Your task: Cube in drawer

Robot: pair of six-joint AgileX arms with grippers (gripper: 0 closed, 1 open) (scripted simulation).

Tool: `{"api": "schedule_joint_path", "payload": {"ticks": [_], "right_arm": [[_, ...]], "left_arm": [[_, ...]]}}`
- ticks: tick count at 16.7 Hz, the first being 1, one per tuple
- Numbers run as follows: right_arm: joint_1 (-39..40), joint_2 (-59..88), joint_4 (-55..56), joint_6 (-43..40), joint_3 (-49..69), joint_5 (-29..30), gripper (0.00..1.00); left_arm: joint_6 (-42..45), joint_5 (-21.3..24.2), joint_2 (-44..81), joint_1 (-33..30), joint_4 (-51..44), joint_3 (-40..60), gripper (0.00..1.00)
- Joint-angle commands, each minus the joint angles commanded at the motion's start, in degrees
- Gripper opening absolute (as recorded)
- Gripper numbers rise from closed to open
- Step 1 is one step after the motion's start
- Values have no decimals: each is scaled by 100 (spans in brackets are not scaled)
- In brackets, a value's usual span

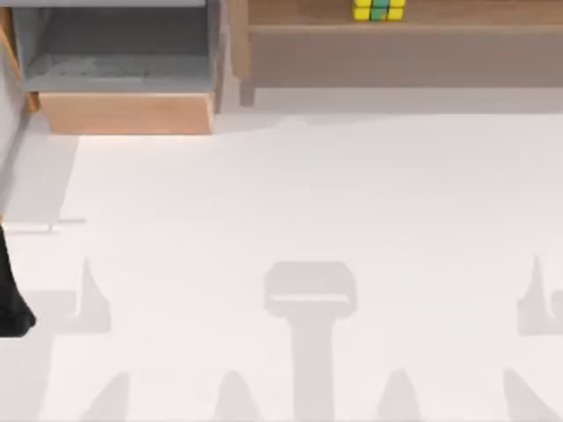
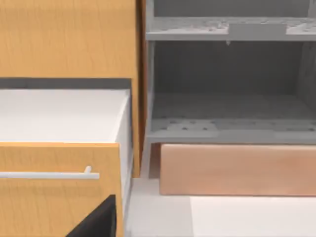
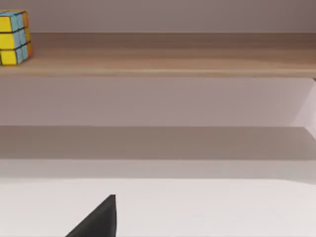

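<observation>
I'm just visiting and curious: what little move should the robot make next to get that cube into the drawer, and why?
Probably the right arm should reach up toward the cube, since it sits untouched on the long brown shelf at the table's far right side, while the drawer at far left already stands pulled open with its white floor bare.

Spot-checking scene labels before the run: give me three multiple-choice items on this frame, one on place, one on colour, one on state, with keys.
1. Where is the cube?
A. on the long brown shelf
B. inside the drawer
C. on the bare table

2. What colour is the front panel of the drawer?
A. black
B. light tan wood
C. blue

3. What state is the drawer in?
A. pulled open with nothing on its floor
B. shut
C. open with the cube in it

Key: 1 A, the cube sits on the shelf top at the right; 2 B, the panel is tan; 3 A, its white floor shows bare.
</observation>
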Motion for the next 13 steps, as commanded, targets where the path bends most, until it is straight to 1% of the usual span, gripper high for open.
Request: {"api": "schedule_joint_path", "payload": {"ticks": [3,6,9,13], "right_arm": [[0,0,0,0,0,0,100],[0,0,0,0,0,0,100],[0,0,0,0,0,0,100],[0,0,0,0,0,0,100]], "left_arm": [[-4,-20,56,-28,25,53,100],[-23,-220,583,-256,238,522,100],[-33,-599,1647,-660,603,1356,100],[-17,-1311,3791,-1429,1233,2839,100]]}}
